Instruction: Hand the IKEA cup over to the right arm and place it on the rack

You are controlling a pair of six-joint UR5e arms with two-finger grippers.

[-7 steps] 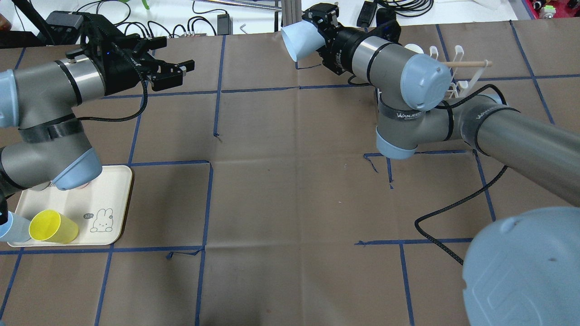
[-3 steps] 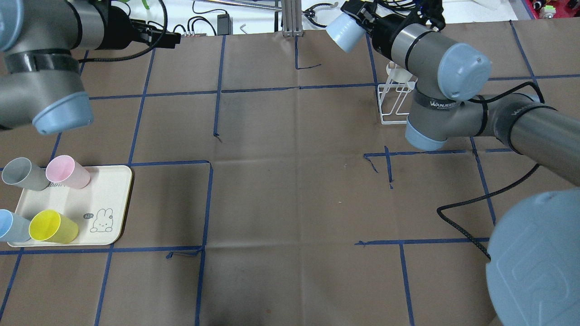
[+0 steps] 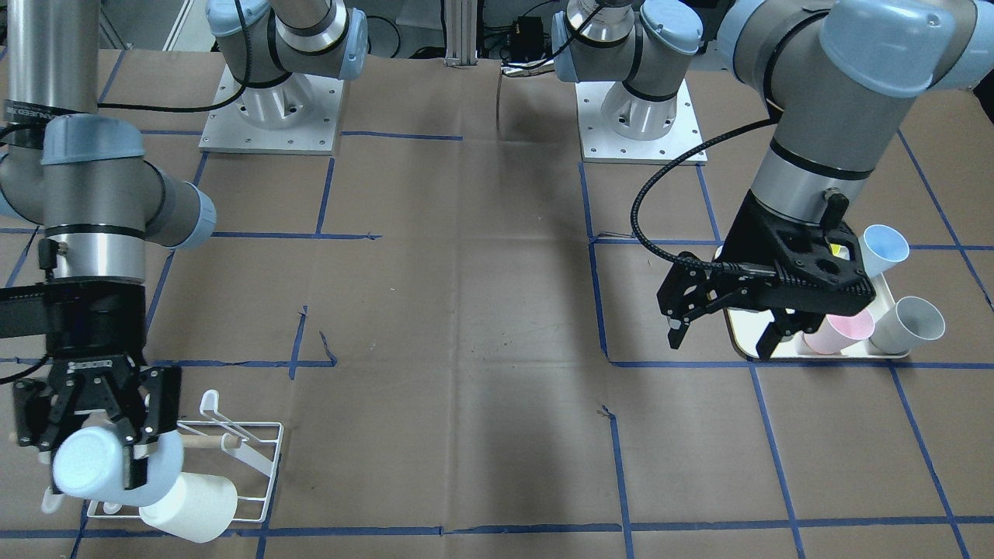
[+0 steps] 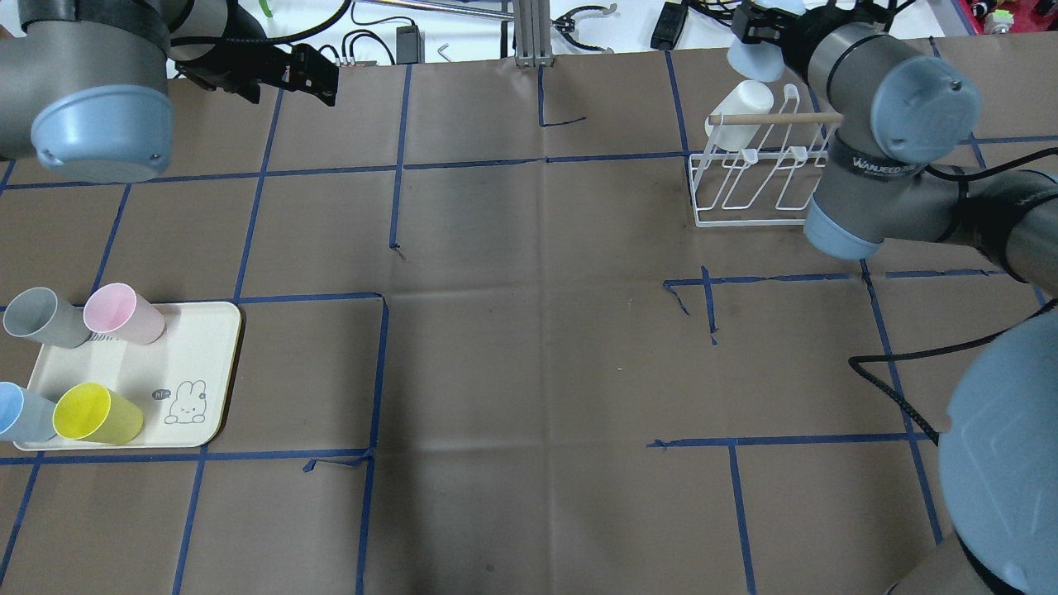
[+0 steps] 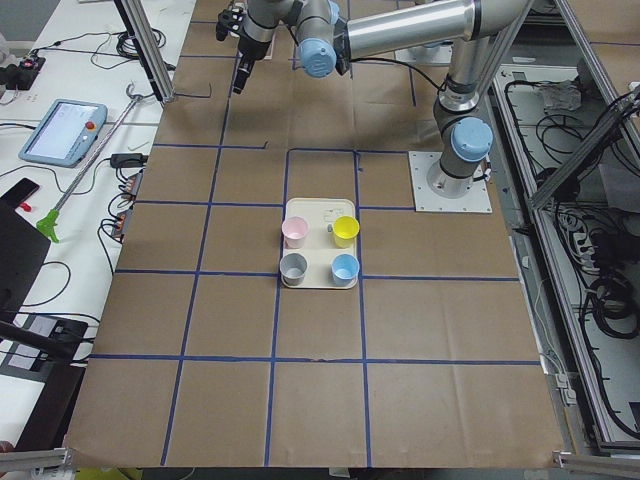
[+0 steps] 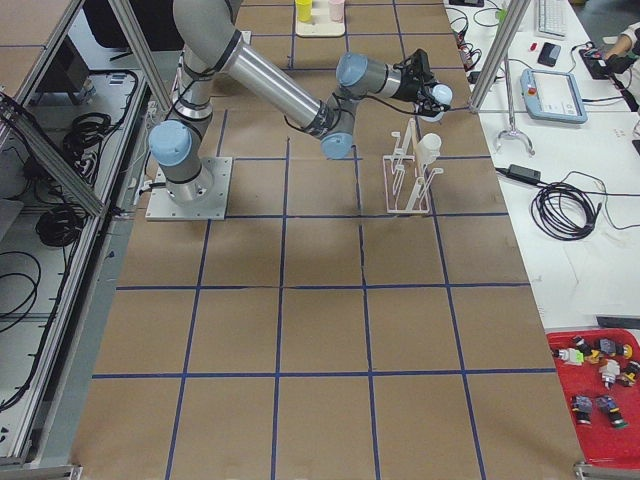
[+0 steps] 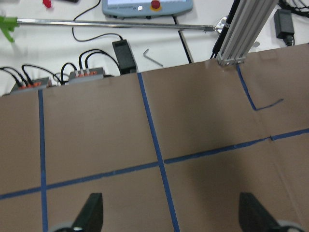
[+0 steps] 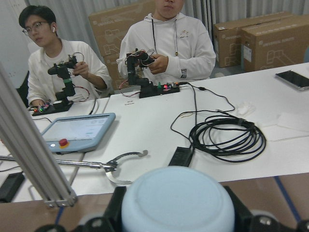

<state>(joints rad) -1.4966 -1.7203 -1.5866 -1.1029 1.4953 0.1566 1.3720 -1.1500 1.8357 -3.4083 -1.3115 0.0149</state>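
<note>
Cups are easy to spot here. In the lower left of the front-facing view we see the light-blue cup [image 3: 78,470] squeezed tight between the two black fingers of the right gripper [image 3: 97,444]. The cup sits at the finger ends, and its closed round end faces that camera. In the right wrist view that closed end fills the lower middle, with a finger on each side. The cup is up in the air, not on a prong. In the overhead view it is in the upper right, just past the far edge of the rack [image 4: 748,190]. A white cup [image 4: 740,103] already sits on the rack, by the end of the wooden dowel [image 4: 777,118].

The left gripper [image 4: 322,78] is in the upper left of the overhead view, well apart from the light-blue cup. Its fingers are spread wide, and in the left wrist view we see only brown paper [image 7: 96,145] between the two tips.

The cream tray [image 4: 207,347] lies at the lower left of the overhead view. On it stand a pink cup [image 4: 124,314], a grey cup [image 4: 41,316], a yellow cup [image 4: 95,413] and a second blue cup [image 4: 18,413].
</note>
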